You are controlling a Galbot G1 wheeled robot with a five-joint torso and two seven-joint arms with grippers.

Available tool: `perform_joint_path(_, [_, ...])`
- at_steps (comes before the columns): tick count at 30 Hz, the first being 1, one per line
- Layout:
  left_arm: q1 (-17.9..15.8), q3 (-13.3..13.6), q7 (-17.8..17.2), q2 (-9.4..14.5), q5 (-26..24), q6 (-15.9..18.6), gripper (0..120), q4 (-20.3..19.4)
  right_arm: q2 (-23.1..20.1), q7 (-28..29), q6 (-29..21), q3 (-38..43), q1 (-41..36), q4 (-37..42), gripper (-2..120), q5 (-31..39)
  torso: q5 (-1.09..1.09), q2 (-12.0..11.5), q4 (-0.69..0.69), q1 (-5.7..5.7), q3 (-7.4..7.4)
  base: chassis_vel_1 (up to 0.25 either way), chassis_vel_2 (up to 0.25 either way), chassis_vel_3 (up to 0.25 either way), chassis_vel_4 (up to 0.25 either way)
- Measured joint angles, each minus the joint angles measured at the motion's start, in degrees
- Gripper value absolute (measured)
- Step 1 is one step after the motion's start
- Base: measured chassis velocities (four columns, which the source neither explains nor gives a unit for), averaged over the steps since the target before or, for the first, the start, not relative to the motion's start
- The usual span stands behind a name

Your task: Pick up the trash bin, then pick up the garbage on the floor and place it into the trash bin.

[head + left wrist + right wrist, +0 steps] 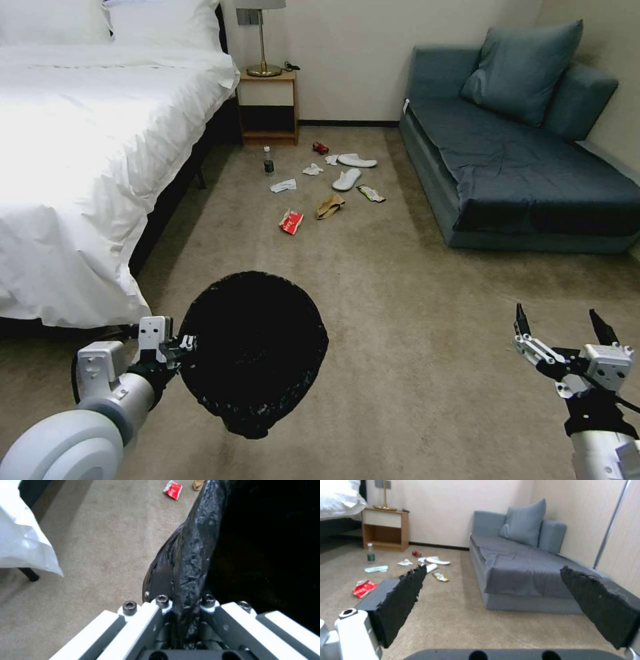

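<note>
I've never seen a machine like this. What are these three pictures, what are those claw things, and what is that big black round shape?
This is a wheeled robot with two arms in a bedroom. The wide picture comes from a camera on its head; the other two come from cameras on its wrists. The black round shape is the trash bin, lined with a shiny black bag. The left gripper holds it by the rim, fingers shut on the edge, as the left wrist picture shows close up. The right gripper is open and holds nothing; its dark fingers frame the right wrist picture. On the floor ahead lies the garbage: two white slippers, tissues, a red packet, a brown paper bag, a small bottle and a red can.
</note>
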Motion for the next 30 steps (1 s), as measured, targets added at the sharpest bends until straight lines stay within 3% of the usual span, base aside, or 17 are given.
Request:
perform_joint_path(8, [-0.26,-0.29,0.17,-1.09,0.17,0.00,2,-0.20,-1.63,0.14,-0.89,-0.08,0.29,0.24,100,0.28,0.00,0.00,0.00,0.00,-0.01,0.000,0.000,0.000,0.000])
perform_joint_path(19, [0.43,0.42,4.46,-6.60,7.72,0.02,2,-1.47,1.12,0.12,-1.83,0.54,1.51,2.81,100,-0.63,0.00,-0.01,0.00,0.00,-0.01,0.000,0.000,0.000,0.000])
perform_joint_path(30, [1.47,0.48,4.37,-5.96,7.79,0.02,2,-1.92,1.52,0.06,-2.08,1.14,2.33,4.35,100,-0.64,0.00,-0.01,0.00,-0.01,-0.01,0.000,0.000,0.000,0.000])
